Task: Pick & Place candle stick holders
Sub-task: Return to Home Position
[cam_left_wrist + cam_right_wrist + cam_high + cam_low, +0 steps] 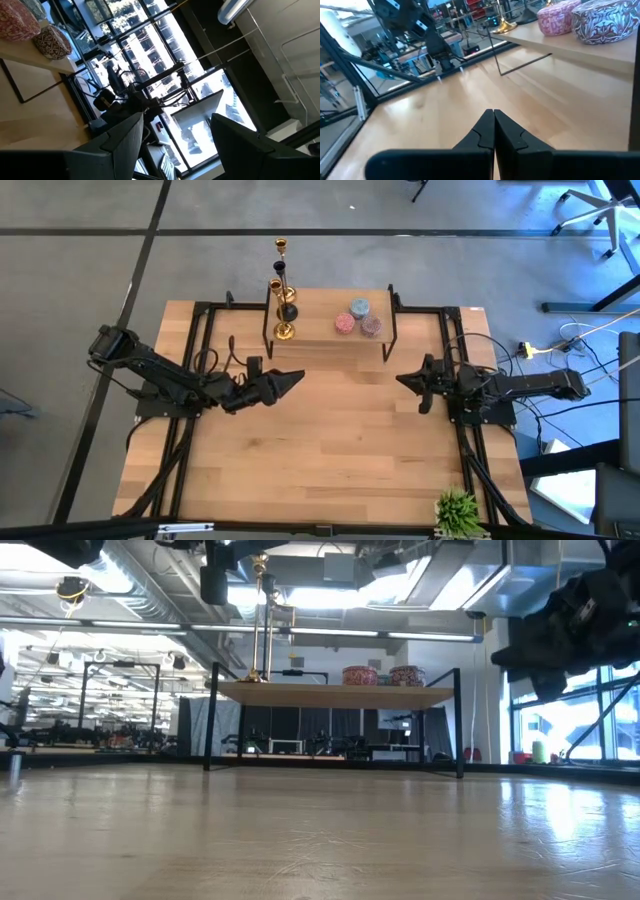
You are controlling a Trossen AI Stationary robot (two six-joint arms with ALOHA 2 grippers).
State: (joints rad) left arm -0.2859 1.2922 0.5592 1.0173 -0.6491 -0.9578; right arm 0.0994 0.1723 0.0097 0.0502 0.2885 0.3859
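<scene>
As we read the high view from its left edge, the dark jointed left arm lies across the left side of the table (330, 460), a pale board of smooth wooden planks edged by black metal rails. The left gripper (296, 378) points toward the middle of the frame. In its wrist view the two blunt fingers (125, 137) stand well apart, with window light between them.

Just above that gripper, at the upper middle of the frame, we see the shelf (325, 345), a flat wooden slab on thin black wire legs. Near its front left corner stands the gold-based candlestick (284, 331), and just behind it is the dark-based candlestick (288, 311). Both are shiny and slim, each a thin stem on a round flared base with a small cup on top. Both are upright with the long axis vertical, and the low view shows their stems rising straight from the board.

On the shelf's right half sit three round patterned tins (345, 323), close together and well apart from the candlesticks.

Below the shelf, the bare wood between the two arms is open down to the bottom edge.

At middle right the right gripper (402, 379) faces inward, near the shelf's front right leg but clear of it. In its wrist view the tapered fingers (485, 132) are pressed together on nothing.

A spiky green plant (457, 510) sits at the lower right edge.
</scene>
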